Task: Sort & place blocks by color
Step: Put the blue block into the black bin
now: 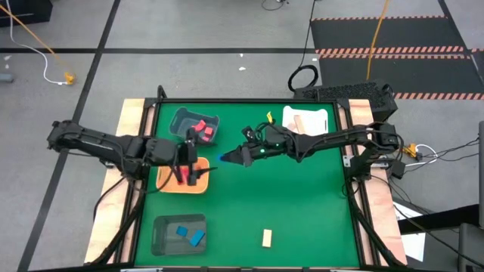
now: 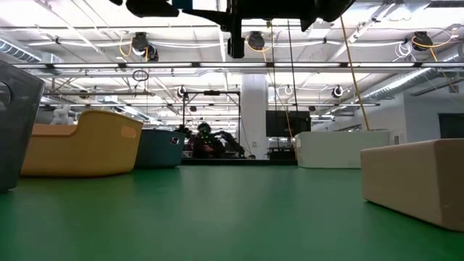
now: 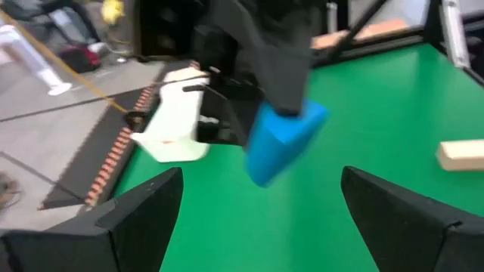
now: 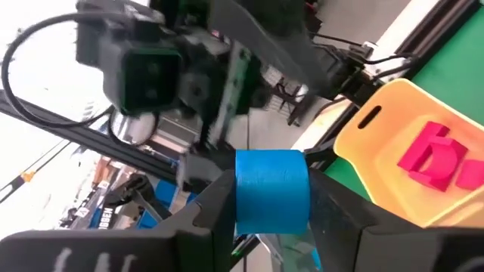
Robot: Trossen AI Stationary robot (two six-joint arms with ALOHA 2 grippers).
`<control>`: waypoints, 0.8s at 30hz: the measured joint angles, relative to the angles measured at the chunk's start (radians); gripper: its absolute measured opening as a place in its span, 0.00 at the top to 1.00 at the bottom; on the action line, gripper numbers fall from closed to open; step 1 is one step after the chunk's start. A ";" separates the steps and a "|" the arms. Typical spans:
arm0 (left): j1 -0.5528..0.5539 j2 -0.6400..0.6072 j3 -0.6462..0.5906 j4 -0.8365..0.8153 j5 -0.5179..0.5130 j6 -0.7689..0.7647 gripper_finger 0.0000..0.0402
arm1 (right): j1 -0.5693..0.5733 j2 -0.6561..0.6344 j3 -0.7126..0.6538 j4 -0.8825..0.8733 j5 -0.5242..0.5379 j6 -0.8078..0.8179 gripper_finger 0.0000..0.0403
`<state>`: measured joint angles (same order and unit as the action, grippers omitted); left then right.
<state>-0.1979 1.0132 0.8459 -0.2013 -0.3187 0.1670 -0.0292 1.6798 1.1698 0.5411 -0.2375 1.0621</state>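
My right gripper (image 1: 234, 157) reaches in from the table's right, high over the green mat, and is shut on a blue block (image 4: 271, 190). My left gripper (image 1: 195, 168) hovers open above the orange tray (image 1: 181, 181) and faces the blue block (image 3: 283, 140), which stands beyond its fingertips, untouched. Pink-red blocks (image 4: 431, 159) lie in the orange tray. More red blocks (image 1: 203, 130) lie in the far grey tray, and blue blocks (image 1: 189, 234) in the near grey tray. One tan block (image 1: 266, 238) lies on the mat near the front edge. My right gripper pinches the blue block by two opposite sides (image 4: 240, 193) between its two fingers. The fingers come at it level, pointing toward the table's left. The block is lifted well clear of the mat (image 3: 272, 151).
A white tray (image 1: 306, 119) at the far right holds a tan block (image 1: 299, 122). The far grey tray (image 1: 181, 121) stands behind the orange one, and the near grey tray (image 1: 162, 240) sits at the front left. Bare green mat (image 1: 302, 196) fills the middle and right.
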 joint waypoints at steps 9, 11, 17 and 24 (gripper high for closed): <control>0.001 0.092 0.000 0.150 0.049 -0.008 0.10 | -0.001 0.000 0.000 0.007 -0.051 0.000 0.72; 0.001 0.112 0.000 0.193 0.049 -0.017 0.10 | -0.002 0.000 0.000 0.006 -0.056 0.000 0.71; 0.001 0.134 0.000 0.224 0.049 -0.085 0.15 | -0.002 0.000 0.000 0.007 -0.082 -0.001 0.71; -0.001 0.134 0.000 0.221 0.056 -0.090 0.44 | -0.003 0.000 0.000 0.009 -0.101 0.000 0.71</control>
<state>-0.1986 1.1469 0.8459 0.0200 -0.2623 0.0770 -0.0322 1.6798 1.1698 0.5499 -0.3390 1.0618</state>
